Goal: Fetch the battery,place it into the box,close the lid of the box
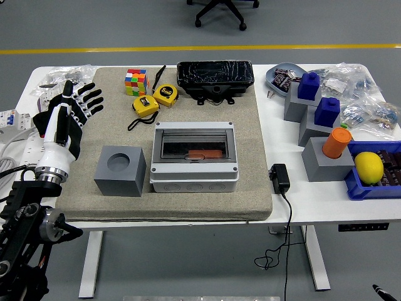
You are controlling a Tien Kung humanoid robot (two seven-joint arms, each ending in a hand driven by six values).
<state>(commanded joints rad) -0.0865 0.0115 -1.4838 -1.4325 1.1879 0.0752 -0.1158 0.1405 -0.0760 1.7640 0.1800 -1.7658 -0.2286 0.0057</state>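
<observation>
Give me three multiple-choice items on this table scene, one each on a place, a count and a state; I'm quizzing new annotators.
1. Where is the grey cube?
A. left of the box
B. right of the box
C. on the box

2. How many yellow tape measures lie on the mat?
A. one
B. two
C. four

3. The left hand is:
A. gripping the cube
B. open, holding nothing
C. inside the box

Key: 1 A, the cube sits beside the box on its left; 2 B, two lie near the puzzle cube; 3 B, its fingers are spread over the mat's left edge.
</observation>
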